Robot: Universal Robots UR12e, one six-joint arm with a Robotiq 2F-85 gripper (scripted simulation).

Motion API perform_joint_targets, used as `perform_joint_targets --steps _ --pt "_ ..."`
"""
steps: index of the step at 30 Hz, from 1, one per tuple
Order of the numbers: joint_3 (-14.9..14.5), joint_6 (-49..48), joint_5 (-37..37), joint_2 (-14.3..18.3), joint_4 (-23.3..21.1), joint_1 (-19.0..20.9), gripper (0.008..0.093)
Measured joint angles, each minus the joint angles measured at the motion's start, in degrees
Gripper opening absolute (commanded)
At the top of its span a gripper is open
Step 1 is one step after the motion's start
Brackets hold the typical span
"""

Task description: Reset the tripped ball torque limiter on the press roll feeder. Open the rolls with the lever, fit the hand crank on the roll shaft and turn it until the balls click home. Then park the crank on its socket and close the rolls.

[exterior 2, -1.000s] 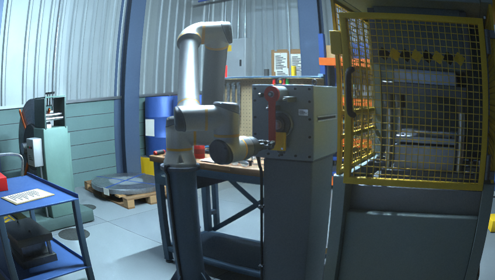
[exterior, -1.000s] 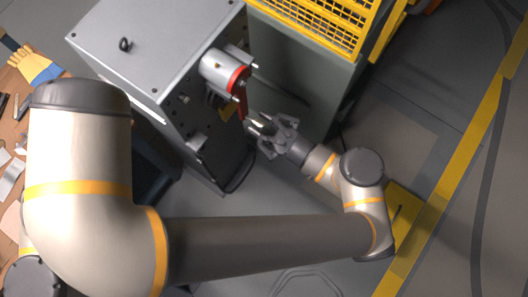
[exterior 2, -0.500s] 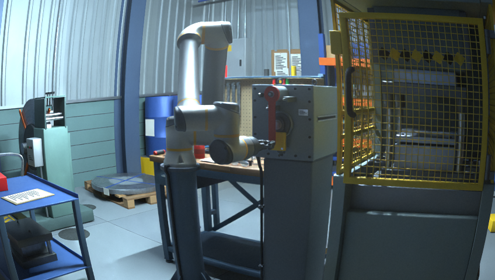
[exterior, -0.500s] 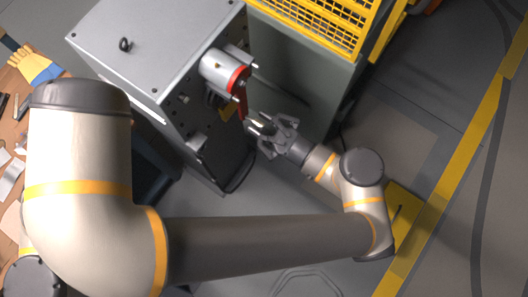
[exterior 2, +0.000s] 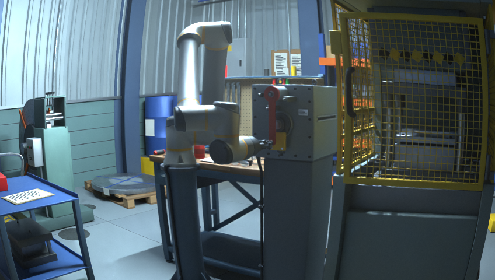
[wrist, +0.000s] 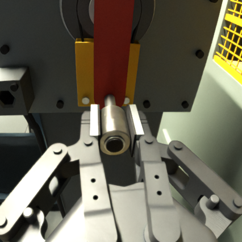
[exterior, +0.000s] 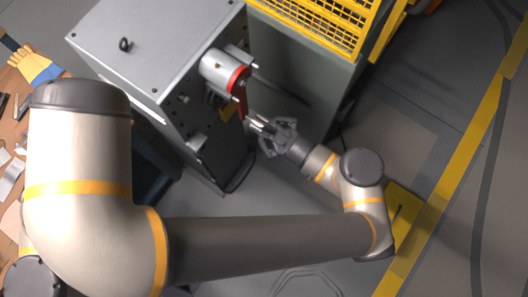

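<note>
The red hand crank [exterior: 241, 94] [exterior 2: 271, 114] [wrist: 113, 48] hangs straight down on the front face of the grey feeder housing [exterior: 165, 62] [exterior 2: 295, 121], its hub at the top by a steel cylinder [exterior: 216, 68]. A steel handle knob [wrist: 114, 129] [exterior: 252, 120] sticks out from the crank's lower end, in front of a yellow plate [wrist: 85, 73] [exterior 2: 279, 141]. My gripper [wrist: 113, 125] [exterior: 260, 126] [exterior 2: 265, 143] reaches in level from the front and is clamped on that handle knob.
The feeder's front face stands right behind the fingers, with a dark block holding a hexagonal socket [wrist: 8, 98] to the left. A yellow mesh guard [exterior 2: 410, 100] [exterior: 313, 20] stands to the right. A workbench [exterior 2: 208, 163] lies behind the arm.
</note>
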Motion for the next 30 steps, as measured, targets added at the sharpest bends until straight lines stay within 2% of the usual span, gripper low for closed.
perform_joint_targets --steps 8,30 --pt "0.01 0.00 0.00 0.00 0.01 0.00 0.0080" --pt "-0.07 0.00 -0.02 0.05 0.07 0.03 0.0080"
